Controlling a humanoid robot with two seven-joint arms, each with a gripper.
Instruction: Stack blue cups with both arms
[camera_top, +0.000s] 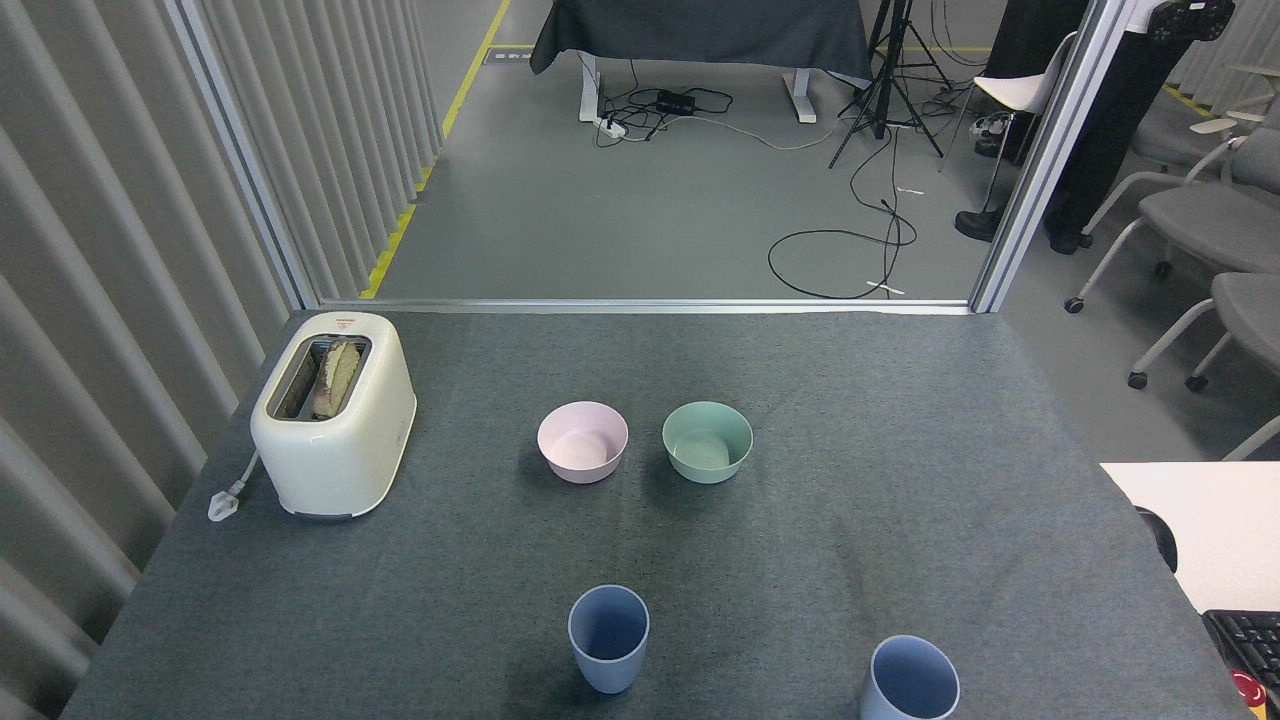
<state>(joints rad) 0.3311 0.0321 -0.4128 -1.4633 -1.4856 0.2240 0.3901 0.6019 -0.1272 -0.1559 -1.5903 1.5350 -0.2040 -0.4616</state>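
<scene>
Neither gripper shows anywhere in the head view, so whether they are spread or closed cannot be told.

Nearest the bottom edge, two blue cups stand upright and open-mouthed on the grey table (900, 520), well apart from each other. The left blue cup (608, 638) stands near the middle of the front edge, whole and free, with nothing touching it. The right blue cup (912, 680) stands further to the right and is cut off at its base by the bottom of the view. The two are not stacked; each rests alone on the felt-like cover.

At the far right edge, a white surface (1210, 520) juts in beside the table, with the corner of a black keyboard (1245, 640) below it.

Further back, toward the middle of the table, a pink bowl (583, 441) and a green bowl (707, 441) sit side by side, near each other but not touching, both empty. To the left of them, close to the table's left edge, a cream toaster (333, 412) holds a slice of bread (331, 376) in its slot, and its plug (224, 500) lies on the cover just beside it.

Beyond the table's far edge lies a grey floor with loose black cables (850, 250), a tripod (890, 80), a cloth-covered desk (700, 35) and grey office chairs (1200, 220) on the right.
</scene>
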